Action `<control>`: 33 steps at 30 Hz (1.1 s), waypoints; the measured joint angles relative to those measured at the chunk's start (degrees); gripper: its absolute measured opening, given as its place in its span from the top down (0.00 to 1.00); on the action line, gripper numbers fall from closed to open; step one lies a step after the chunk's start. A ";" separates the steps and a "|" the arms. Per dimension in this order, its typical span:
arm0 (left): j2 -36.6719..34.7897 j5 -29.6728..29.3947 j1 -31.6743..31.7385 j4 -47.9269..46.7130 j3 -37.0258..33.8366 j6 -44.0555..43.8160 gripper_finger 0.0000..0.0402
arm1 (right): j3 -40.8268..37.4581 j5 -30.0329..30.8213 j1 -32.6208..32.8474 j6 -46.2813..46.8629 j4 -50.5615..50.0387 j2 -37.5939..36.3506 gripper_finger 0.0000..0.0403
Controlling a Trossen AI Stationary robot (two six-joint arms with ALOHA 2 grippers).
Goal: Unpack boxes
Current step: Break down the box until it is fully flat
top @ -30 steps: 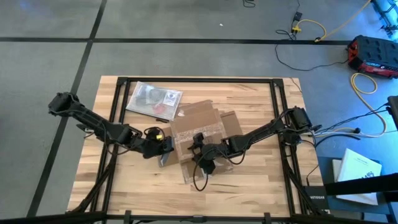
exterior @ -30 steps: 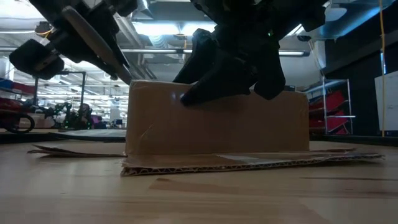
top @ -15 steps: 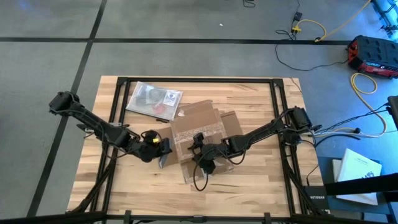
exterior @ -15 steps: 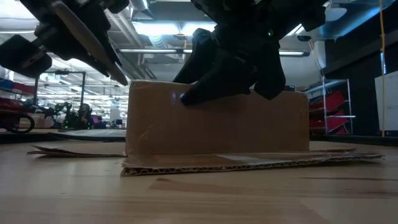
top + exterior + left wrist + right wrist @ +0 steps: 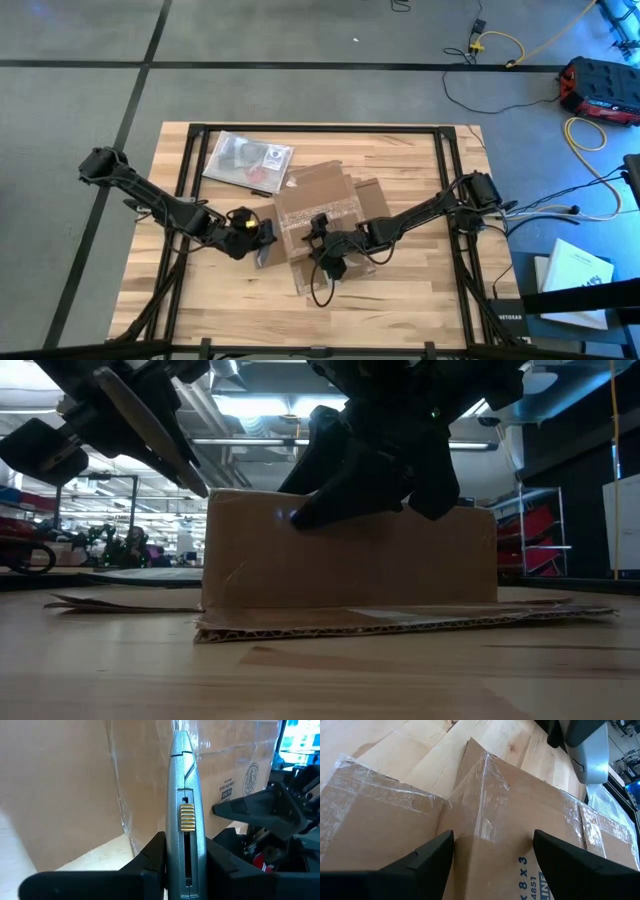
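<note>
The bench [image 5: 400, 300] is made of light wood and fills the middle of the high view. The box [image 5: 325, 215] lies near the middle of the bench, a little toward the near edge. It is brown cardboard with flaps spread out flat and shiny tape strips on it. In the low view the box [image 5: 350, 560] sits in the middle of the frame, with a flat flap in front of it on the wood.

The right gripper [image 5: 328, 262] is at the lower middle of the high view, pressed down on the near part of the box. Its jaws stand wide apart over the taped cardboard, with part of the box between them.

The left gripper [image 5: 262, 240] is just left of the box. Its jaws are clenched on a silver knife [image 5: 185, 820] with a small gold slider on its back. The tip of the knife points at the side of the box.

Farther back, at the upper left of the bench, lies a clear bag [image 5: 247, 160], well apart from both arms. A small dark thing [image 5: 259, 190] lies between the bag and the box.
</note>
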 joint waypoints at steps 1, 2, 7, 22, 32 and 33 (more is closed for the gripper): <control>0.00 0.28 0.00 0.08 0.00 0.01 0.85 | 0.00 0.00 0.00 0.00 0.00 0.00 0.36; 0.00 0.41 0.00 0.09 0.00 0.01 0.85 | 0.00 0.00 0.00 0.00 0.00 0.00 0.36; 0.31 0.43 0.07 0.73 0.00 0.19 0.85 | 0.00 0.00 0.00 0.00 0.00 0.00 0.36; 3.30 1.08 0.39 4.78 -0.02 1.08 0.85 | -0.04 -0.02 0.04 0.04 -0.28 -0.04 0.36; 3.30 1.39 0.39 4.91 -0.02 1.10 0.85 | -0.04 -0.04 0.04 -0.66 -0.13 -0.04 0.36; 3.32 1.43 0.39 4.97 -0.02 1.10 0.85 | -0.04 -0.07 0.04 -0.85 -0.11 -0.04 0.36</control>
